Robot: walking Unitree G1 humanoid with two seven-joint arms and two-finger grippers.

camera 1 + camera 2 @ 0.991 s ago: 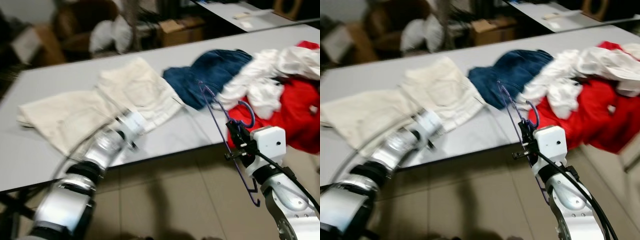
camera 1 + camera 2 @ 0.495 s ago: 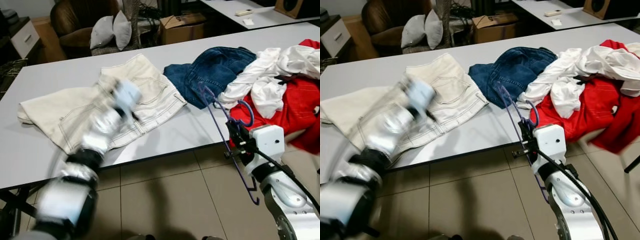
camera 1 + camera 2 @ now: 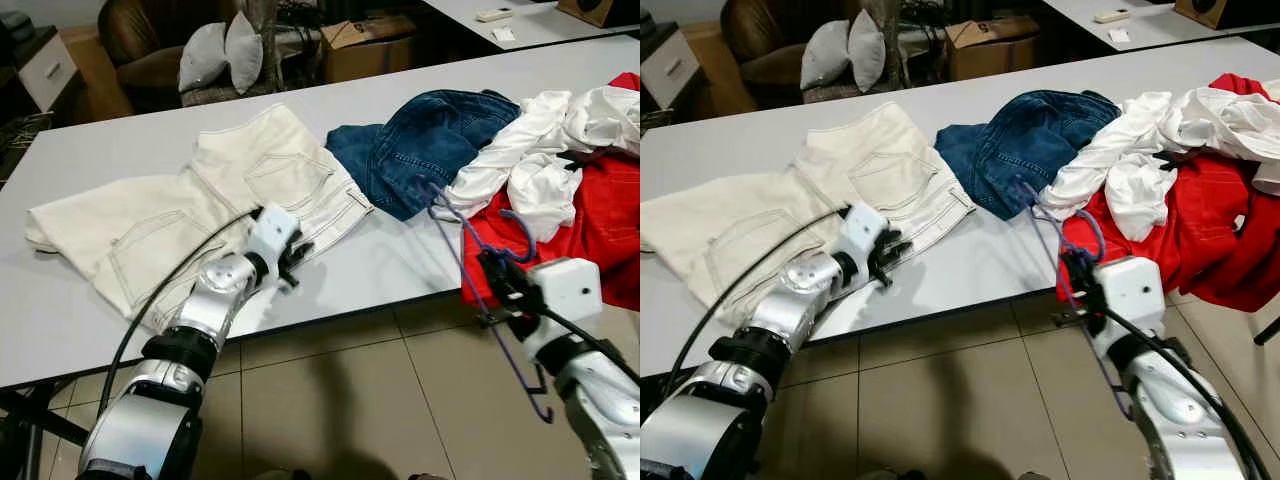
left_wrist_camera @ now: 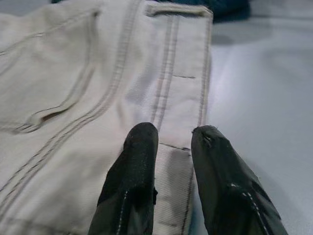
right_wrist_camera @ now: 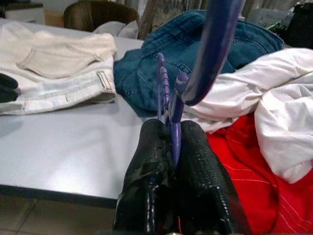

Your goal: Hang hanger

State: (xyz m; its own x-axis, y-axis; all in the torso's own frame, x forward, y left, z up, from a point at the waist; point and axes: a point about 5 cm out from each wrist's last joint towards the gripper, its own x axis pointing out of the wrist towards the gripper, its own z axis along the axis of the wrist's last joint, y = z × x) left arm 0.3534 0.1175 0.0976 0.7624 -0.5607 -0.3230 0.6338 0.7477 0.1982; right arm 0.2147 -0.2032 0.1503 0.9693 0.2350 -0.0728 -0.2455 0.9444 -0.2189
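In the left eye view, the left gripper (image 3: 290,262) had swung down from above the cream trousers (image 3: 190,215), where it had been a blur half a second before, and was still moving low over their waistband at the near edge of the grey table (image 3: 400,265); the right gripper (image 3: 497,277) had hardly shifted and kept the purple hanger (image 3: 470,275) upright off the table's front edge, its hook near the red garment (image 3: 590,215). That suggested the robot was about to take hold of the trousers, so the hanging itself was not yet begun. The right eye view showed the same table with the blue jeans (image 3: 1025,145) bunched in the middle and white clothes (image 3: 1150,140) heaped over the red ones, a tiled floor below, and behind the table a brown armchair with grey cushions (image 3: 845,50) and a cardboard box (image 3: 985,45). In the left wrist view the two black fingers (image 4: 132,181) stood slightly apart with nothing between them, poised at the stitched edge of the cream fabric; whether the tips touched the cloth was hard to judge from this angle. In the right wrist view the fingers (image 5: 151,181) were pressed together on the hanger's thin purple stem, with the hook curving up just beyond them.
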